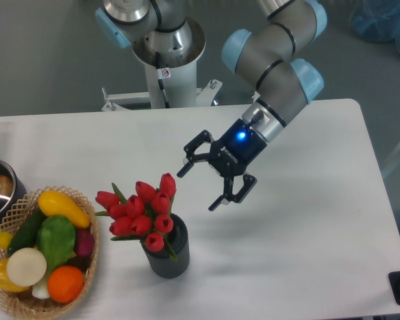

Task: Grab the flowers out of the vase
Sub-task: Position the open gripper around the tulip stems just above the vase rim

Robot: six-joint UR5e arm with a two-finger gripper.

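My end effector (199,188) hangs with fingers spread wide and nothing between them, above the white worktop (307,220). The flowers (141,211) stand lower left of it, near but apart, their stems down in the vase (168,257).

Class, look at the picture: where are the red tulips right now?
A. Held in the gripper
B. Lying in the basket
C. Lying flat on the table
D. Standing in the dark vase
D: the tulips stand in the vase, while the open gripper hangs to their right, apart from them and holding nothing.
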